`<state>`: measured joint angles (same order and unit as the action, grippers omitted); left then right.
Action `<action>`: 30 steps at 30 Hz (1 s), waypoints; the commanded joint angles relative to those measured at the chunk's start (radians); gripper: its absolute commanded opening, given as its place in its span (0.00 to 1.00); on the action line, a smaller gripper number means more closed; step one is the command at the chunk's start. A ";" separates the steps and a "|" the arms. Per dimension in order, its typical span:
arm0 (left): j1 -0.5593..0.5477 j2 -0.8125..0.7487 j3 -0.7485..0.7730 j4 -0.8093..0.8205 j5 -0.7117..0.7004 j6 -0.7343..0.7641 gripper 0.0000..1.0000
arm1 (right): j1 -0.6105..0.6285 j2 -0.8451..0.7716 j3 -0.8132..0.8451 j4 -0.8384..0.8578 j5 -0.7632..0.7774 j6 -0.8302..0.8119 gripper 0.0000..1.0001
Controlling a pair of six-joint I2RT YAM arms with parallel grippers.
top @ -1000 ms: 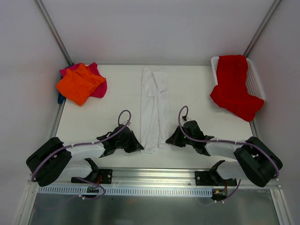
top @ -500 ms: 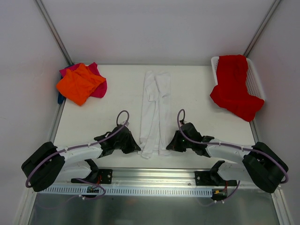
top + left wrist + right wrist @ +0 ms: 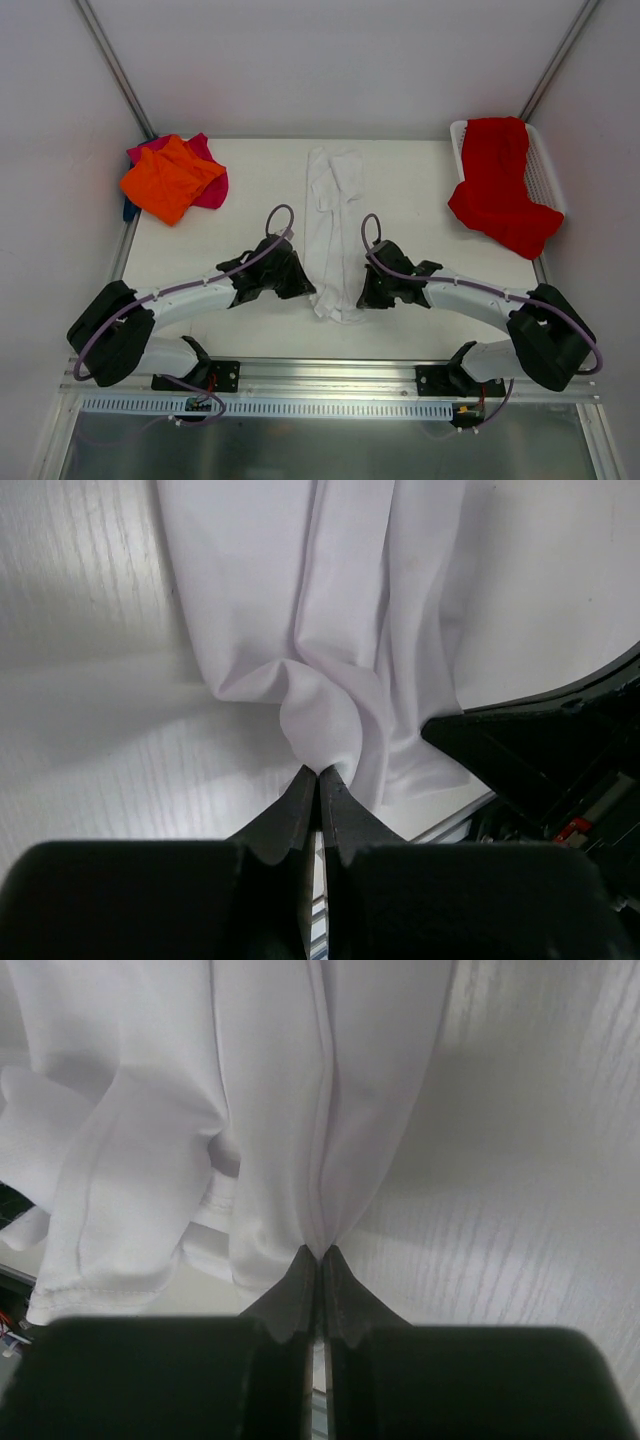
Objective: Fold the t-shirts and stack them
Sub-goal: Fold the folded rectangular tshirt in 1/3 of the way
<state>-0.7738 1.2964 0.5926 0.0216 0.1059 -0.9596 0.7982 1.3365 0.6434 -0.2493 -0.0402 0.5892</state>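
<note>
The white t-shirt [image 3: 334, 225] lies folded into a narrow strip down the table's middle, its near end lifted and bunched. My left gripper [image 3: 306, 288] is shut on its left edge; the pinched cloth [image 3: 318, 725] shows in the left wrist view. My right gripper [image 3: 363, 292] is shut on its right edge, with the pinched cloth [image 3: 320, 1160] in the right wrist view. The orange shirt [image 3: 168, 177] lies on the magenta-pink one [image 3: 209, 182] at the far left, with something blue [image 3: 129, 211] beneath. The red shirt [image 3: 500, 195] hangs over the basket.
The white mesh basket [image 3: 543, 175] stands at the far right. Grey walls and slanted metal rails close the back and sides. A metal rail [image 3: 320, 375] runs along the near table edge.
My left gripper has moved away from the near edge, carrying the white shirt's near end with it. The strip has shortened and bunched.
</note>
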 commanded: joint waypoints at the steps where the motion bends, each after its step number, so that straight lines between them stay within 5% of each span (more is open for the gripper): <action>1: 0.034 0.046 0.087 -0.015 0.043 0.044 0.00 | -0.020 0.038 0.093 -0.068 0.010 -0.055 0.01; 30: 0.314 0.343 0.459 -0.015 0.129 0.127 0.00 | -0.231 0.371 0.518 -0.128 -0.029 -0.219 0.00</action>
<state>-0.4812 1.6054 0.9752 0.0002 0.2081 -0.8673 0.5964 1.6684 1.0958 -0.3603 -0.0578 0.3977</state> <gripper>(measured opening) 0.009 0.027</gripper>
